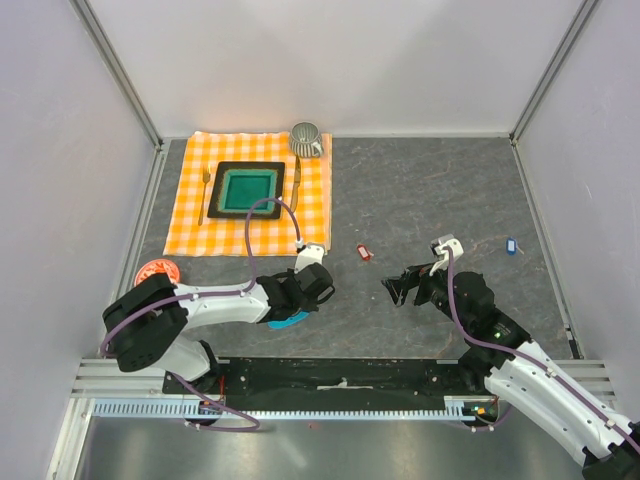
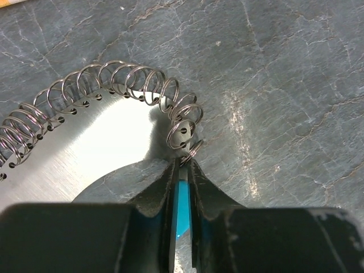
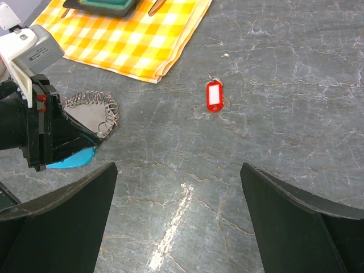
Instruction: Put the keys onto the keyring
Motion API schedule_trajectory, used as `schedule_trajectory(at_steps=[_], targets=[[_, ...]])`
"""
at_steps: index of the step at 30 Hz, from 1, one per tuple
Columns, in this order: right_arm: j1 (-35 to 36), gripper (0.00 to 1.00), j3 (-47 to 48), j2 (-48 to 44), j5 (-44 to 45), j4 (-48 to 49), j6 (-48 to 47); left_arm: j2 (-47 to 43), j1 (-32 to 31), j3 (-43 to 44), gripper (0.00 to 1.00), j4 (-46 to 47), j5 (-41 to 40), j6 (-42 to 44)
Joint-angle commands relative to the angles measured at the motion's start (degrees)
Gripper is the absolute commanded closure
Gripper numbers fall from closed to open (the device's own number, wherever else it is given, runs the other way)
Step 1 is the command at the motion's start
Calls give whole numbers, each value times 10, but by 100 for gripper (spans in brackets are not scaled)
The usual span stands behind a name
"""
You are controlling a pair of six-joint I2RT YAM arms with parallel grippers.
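The keyring (image 2: 142,85), a loop of wire coil on a shiny plate with a light-blue strip (image 2: 183,199), lies on the grey table in front of the left arm. My left gripper (image 2: 187,162) has its jaws drawn in to a thin slot filled by the blue strip, with the coil's end at its tips. From the top, that gripper (image 1: 298,303) covers the keyring (image 1: 285,321). The red key (image 1: 364,252) lies flat between the arms, ahead of my right gripper (image 3: 179,166). That gripper (image 1: 395,290) is wide open and holds nothing. The blue key (image 1: 511,244) rests far right.
An orange checked cloth (image 1: 200,225) at the back left carries a black and green plate (image 1: 248,188), a fork (image 1: 205,192) and a grey cup (image 1: 306,138). A red saucer (image 1: 155,270) sits by the left arm's base. Walls close the table's sides.
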Motion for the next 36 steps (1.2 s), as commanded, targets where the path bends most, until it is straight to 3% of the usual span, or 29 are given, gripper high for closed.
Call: schedule_trajectory(at_steps=[1,5,12,18,25,36], targets=[[0,2,16,1,5,11,-5,2,1,12,86,5,-16,12],[1,2,15,-4,5,9,-4,-1,2,22,98,-10,-7,27],[1,2,18,-6,6,7,-4,5,1,93,98,-140,-12,67],[1,2,23,-5,7,-4,-6,84,0,191,98,-271,0,102],[0,2,30,3,12,-21,-10,158,0,264,98,-349,25,131],[1,2,32,11,11,-20,-10,238,3,379,98,-394,60,211]])
